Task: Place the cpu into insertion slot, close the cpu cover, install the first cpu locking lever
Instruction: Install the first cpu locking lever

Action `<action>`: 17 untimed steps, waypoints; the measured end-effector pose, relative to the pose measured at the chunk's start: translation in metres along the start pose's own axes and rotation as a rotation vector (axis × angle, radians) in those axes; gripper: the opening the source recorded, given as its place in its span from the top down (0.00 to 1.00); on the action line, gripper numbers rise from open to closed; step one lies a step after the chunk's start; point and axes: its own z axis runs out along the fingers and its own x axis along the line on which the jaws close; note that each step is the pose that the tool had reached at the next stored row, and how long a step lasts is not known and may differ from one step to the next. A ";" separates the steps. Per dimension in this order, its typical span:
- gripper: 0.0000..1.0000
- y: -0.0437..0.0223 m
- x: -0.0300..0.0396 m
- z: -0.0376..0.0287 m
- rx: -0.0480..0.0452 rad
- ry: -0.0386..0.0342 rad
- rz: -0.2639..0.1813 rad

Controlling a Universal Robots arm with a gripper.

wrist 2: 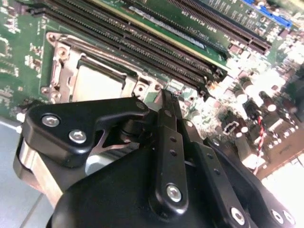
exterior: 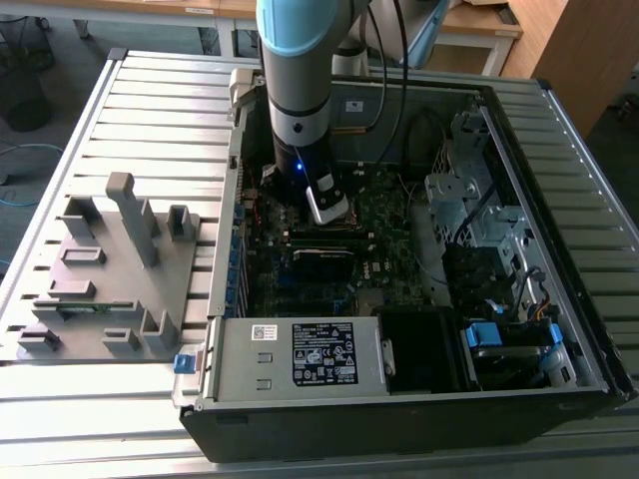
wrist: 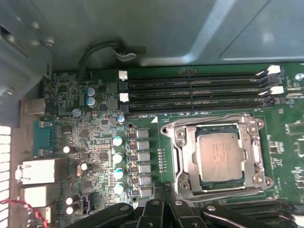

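The cpu [wrist: 219,156] lies flat in the insertion slot [wrist: 178,134], its dull silver top showing through the window of the cpu cover [wrist: 190,166]. The cover's silvery frame lies down over the chip. In the second wrist view the cpu [wrist 2: 97,84] and cover [wrist 2: 64,64] sit just beyond my fingertips. My black gripper [wrist: 164,202] hovers beside the socket's edge, apart from it, fingers drawn together and holding nothing. Its fingers meet in a point in the second wrist view too, gripper [wrist 2: 166,97]. In the exterior view the gripper [exterior: 329,205] is low over the motherboard inside the open case.
Long black memory slots [wrist: 194,92] run along one side of the socket. Capacitors [wrist: 118,156] and rear ports [wrist: 38,171] stand on another side. The case's walls [exterior: 399,419], the metal box [exterior: 300,354] and drive cage [exterior: 469,200] hem the arm in. A grey fixture [exterior: 110,269] lies on the exterior view's left.
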 end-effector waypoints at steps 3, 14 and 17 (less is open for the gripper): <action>0.90 0.0010 -0.0004 -0.0064 0.0001 0.0000 0.000; 0.90 0.0020 -0.0083 -0.0077 0.0015 -0.0003 0.003; 0.90 0.0026 -0.0159 -0.0070 0.0016 -0.0003 0.004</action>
